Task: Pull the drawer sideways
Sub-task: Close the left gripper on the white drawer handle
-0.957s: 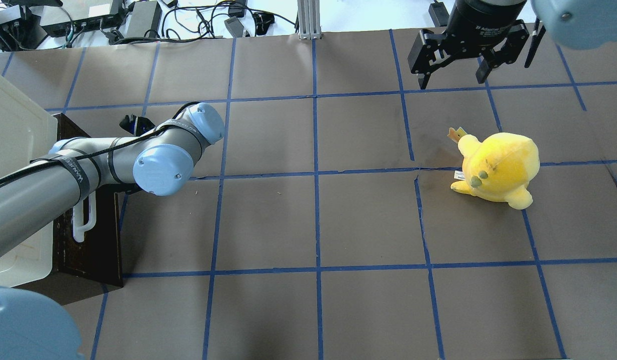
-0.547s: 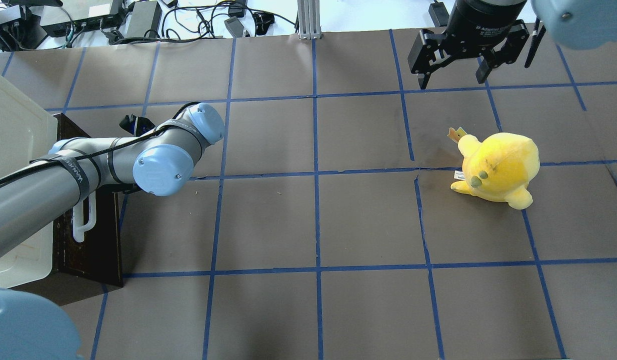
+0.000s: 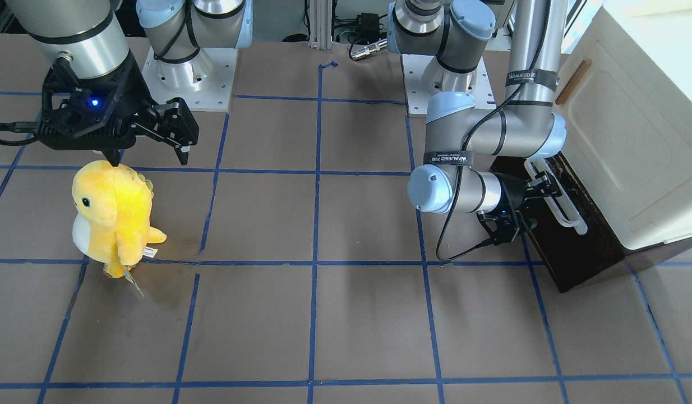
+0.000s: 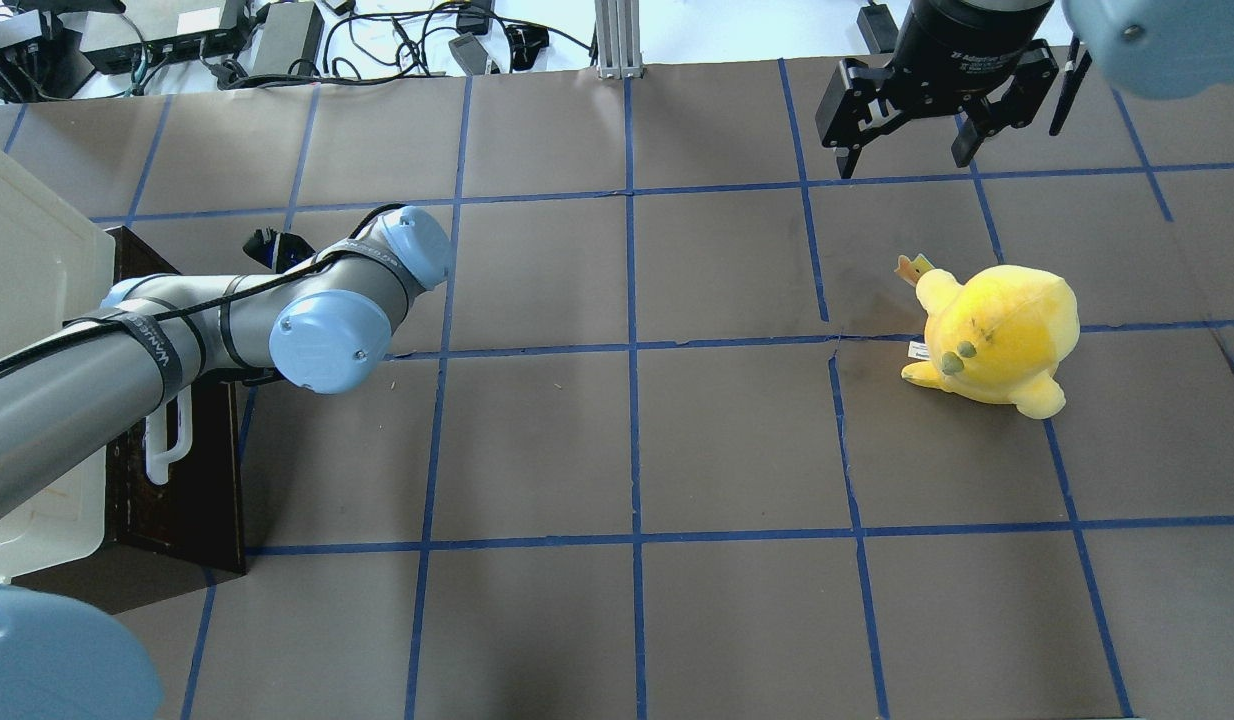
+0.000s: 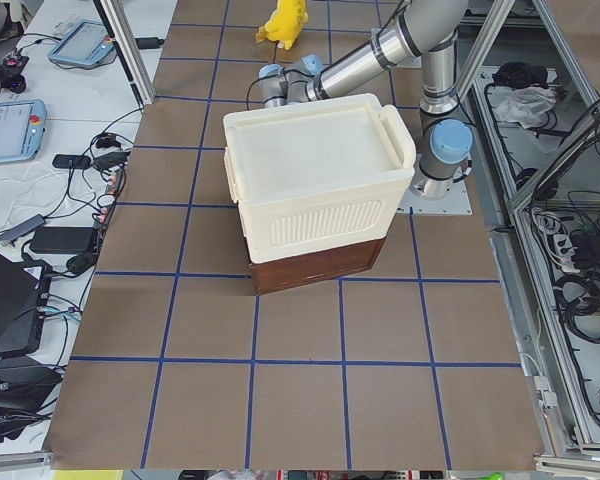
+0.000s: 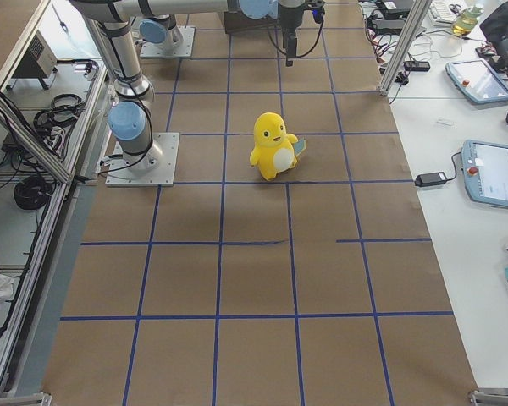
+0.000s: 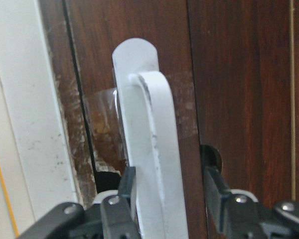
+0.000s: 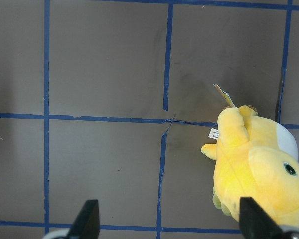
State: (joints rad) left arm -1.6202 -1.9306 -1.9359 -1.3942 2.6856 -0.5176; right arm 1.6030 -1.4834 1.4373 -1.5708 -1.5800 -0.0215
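Note:
The dark brown drawer (image 3: pixel 576 252) sits under the cream-white cabinet (image 3: pixel 632 140) at the table's left end; it also shows in the overhead view (image 4: pixel 197 480) and the exterior left view (image 5: pixel 315 265). Its white bar handle (image 7: pixel 144 124) runs along the front (image 3: pixel 570 216). My left gripper (image 7: pixel 169 194) straddles the handle, one finger (image 7: pixel 127 191) against it and the other (image 7: pixel 212 191) a little apart, jaws open. In the front view the left gripper (image 3: pixel 539 202) is at the handle. My right gripper (image 4: pixel 904 165) is open and empty above the far right of the table.
A yellow plush toy (image 4: pixel 997 335) stands on the right half of the brown, blue-taped table, just below my right gripper (image 8: pixel 169 219). The cabinet (image 4: pixel 27 260) fills the left edge. Cables and boxes (image 4: pixel 277 40) lie beyond the far edge.
My left arm's wrist and elbow have shifted slightly to the right. The drawer front and the right arm look unmoved.

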